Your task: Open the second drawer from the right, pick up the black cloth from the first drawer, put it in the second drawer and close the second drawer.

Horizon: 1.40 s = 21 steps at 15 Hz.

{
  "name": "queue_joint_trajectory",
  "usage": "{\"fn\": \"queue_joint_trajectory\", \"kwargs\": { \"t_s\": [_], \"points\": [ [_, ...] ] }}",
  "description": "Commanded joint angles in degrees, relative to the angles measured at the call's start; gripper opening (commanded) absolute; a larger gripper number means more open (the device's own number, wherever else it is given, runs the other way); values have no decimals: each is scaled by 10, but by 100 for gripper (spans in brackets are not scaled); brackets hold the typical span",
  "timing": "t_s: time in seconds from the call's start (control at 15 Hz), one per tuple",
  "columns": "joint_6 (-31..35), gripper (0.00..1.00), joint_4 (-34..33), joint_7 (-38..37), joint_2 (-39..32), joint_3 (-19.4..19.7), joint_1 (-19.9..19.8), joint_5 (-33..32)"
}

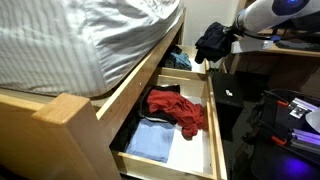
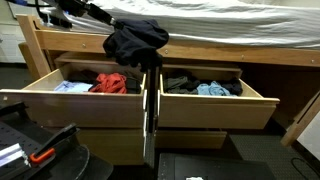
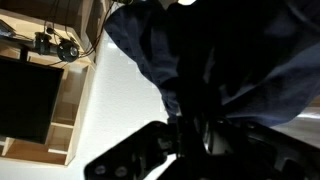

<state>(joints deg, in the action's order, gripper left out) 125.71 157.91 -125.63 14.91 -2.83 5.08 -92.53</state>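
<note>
Both drawers [image 2: 215, 108] found open; black cloth [image 2: 135, 42] gripped by end effector [image 3: 195, 128], hung above drawer divide. Left: cloth to be placed in 2nd drawer, drawer shut.

In the wrist view the dark metal gripper [image 3: 195, 145] is a blurred shadow, and the crumpled black fabric cloth [image 3: 230, 50] runs off the top and right edges. In both exterior views that cloth hides the fingertips.
</note>
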Motion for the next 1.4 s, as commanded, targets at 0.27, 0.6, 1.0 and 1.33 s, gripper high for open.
{"fn": "queue_joint_trajectory", "kwargs": {
  "t_s": [0.27,0.6,1.0,1.33],
  "points": [
    [194,3,-63,-76,1,134,-60,-207],
    [428,3,-153,-97,11,312,-10,-344],
    [618,3,-251,-26,-145,363,-52,-154],
    [660,3,-254,59,-227,377,-40,-7]
  ]
}}
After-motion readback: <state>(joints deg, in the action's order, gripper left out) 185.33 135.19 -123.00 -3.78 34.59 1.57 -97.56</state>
